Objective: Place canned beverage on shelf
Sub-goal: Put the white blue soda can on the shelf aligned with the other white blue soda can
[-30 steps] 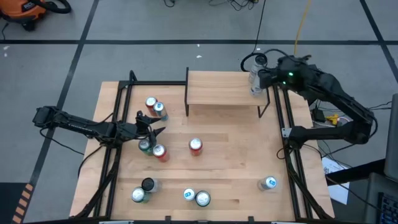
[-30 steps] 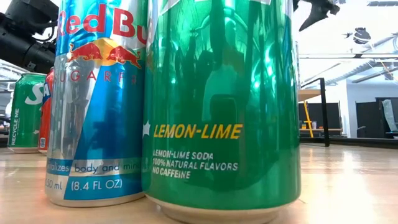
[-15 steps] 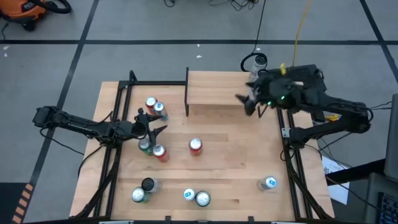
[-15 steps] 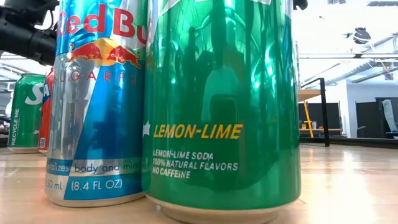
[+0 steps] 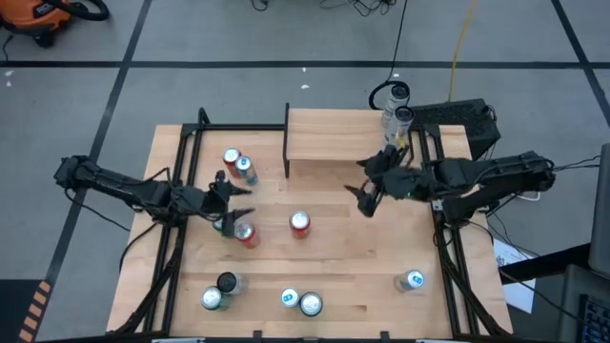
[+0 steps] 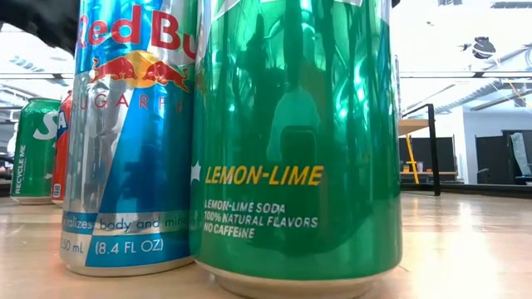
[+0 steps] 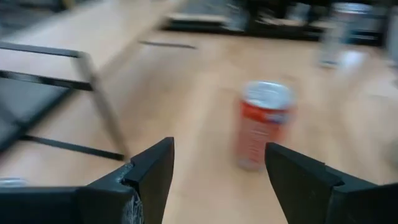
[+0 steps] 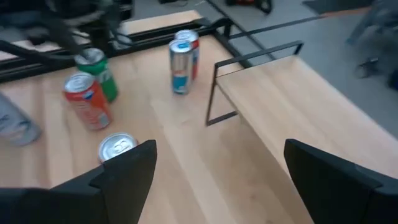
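Light-wood boards fill the scene as two dark arms close in on a scatter of upright drink cans, none yet on the shelf (image 5: 343, 135), whose raised top has clear bottles at its right end. Nearest the work is the left gripper (image 5: 235, 197), its jaws parted partway and holding nothing; the left wrist view looks straight between the two dark fingers (image 7: 152, 171) at an orange-red can (image 7: 262, 124) standing ahead of the gap, slightly toward one finger and not yet between them. From overhead, a red can (image 5: 246, 232) and a green can (image 5: 225, 225) stand touching or nearly so, just beside that gripper's tips, and which of the red cans the wrist view shows cannot be told for certain. Each can's long axis runs vertical, so a level approach from the side would suit the jaws. A second red can (image 5: 300, 223) stands alone between the two grippers, about as near the left one as the right gripper (image 5: 366, 195), which hangs just beyond the shelf's front edge with its jaws spread wide and empty. In the right wrist view the shelf's board (image 8: 298, 99) lies to one side of those fingers while the cans lie ahead and well apart. The coming move appears to turn on the left jaws advancing until a can sits squarely between them; crowding from the neighbouring can could spoil the grip.
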